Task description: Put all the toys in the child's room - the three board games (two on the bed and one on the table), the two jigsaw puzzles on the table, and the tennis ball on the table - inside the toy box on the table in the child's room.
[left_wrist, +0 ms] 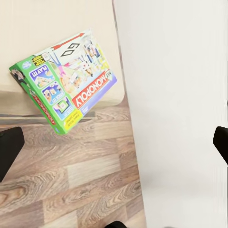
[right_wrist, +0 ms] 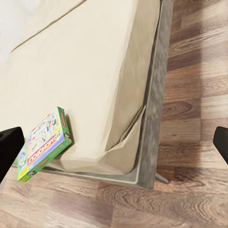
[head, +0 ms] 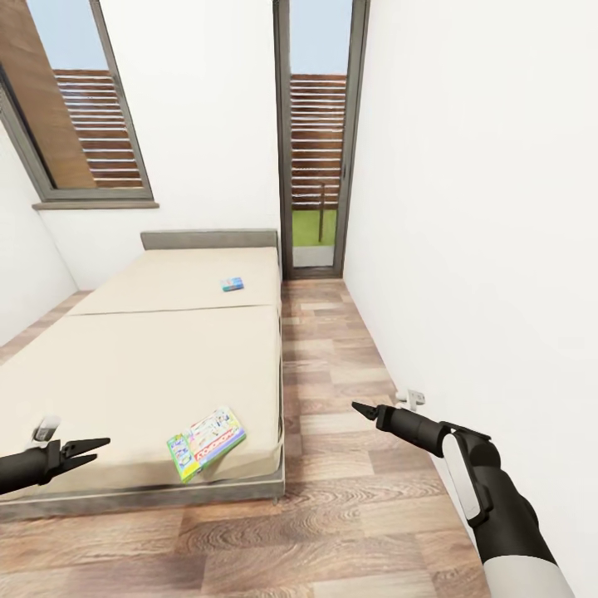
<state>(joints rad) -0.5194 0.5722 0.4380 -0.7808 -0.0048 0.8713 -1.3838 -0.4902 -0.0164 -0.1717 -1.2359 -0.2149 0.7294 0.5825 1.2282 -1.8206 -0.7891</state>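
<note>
In the head view, the bed fills the left and middle of the room. A green-edged board game lies flat near its near right corner, and a smaller blue board game rests far up the mattress on the right. The left gripper hovers over the near left part of the bed with its fingers parted a little, holding nothing. The right gripper hangs over the wood floor to the right of the bed; whether it is open is hard to read here.

In the left wrist view, the green game shows a "Monopoly" title, and the fingertips stand wide apart and empty.

In the right wrist view, the same box sits near the mattress corner, with the fingertips spread wide around nothing.

The near game lies to the right of the left gripper and to the left of the right one, its long axis running diagonally from near left to far right. The left arm looks slightly nearer.
</note>
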